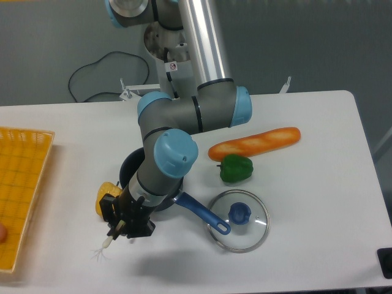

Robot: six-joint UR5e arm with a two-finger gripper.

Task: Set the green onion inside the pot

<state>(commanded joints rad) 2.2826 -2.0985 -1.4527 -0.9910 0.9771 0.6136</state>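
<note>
Just left of the pot (130,166), the hand (125,222) is pinching the green onion (105,242); the white bulb and roots stick out below the fingers, over the counter (306,245) beside the pot.
</note>
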